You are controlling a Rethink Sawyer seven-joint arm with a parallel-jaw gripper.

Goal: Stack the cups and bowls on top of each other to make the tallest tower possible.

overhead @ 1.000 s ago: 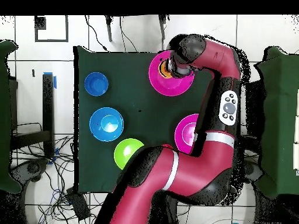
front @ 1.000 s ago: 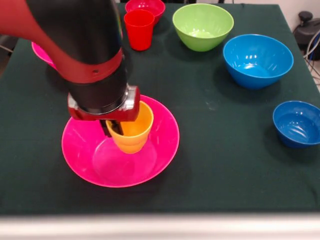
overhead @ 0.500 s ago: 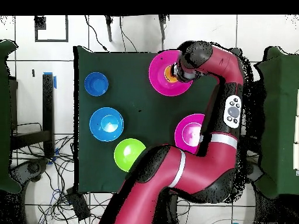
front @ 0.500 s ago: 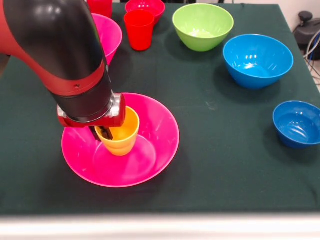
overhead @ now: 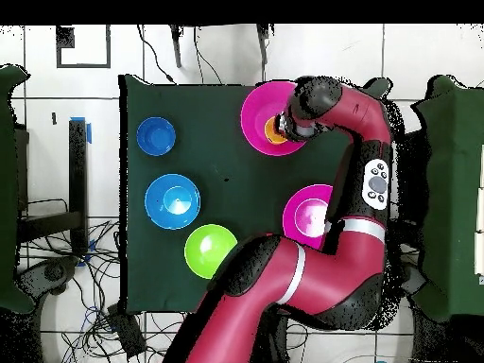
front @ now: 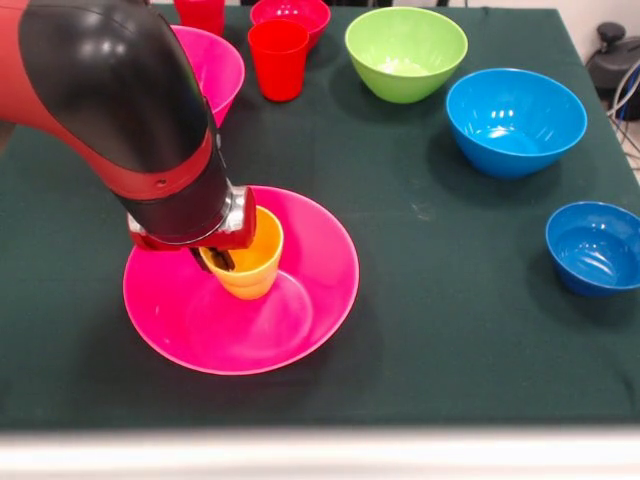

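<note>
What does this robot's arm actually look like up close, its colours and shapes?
The arm is thick and rounded, glossy black and red in alternating segments. A red ring circles the black wrist, and a red block with silver edges sits at its end. From overhead, a white band wraps one link and a grey button panel sits on another.

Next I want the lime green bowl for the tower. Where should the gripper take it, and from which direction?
Probably by the rim, coming straight down. The green bowl stands upright with its mouth open, and its round wall looks too wide to span, so one finger inside and one outside suits it. Its side toward the open cloth at the front looks freest; the red cup stands on another side.
</note>
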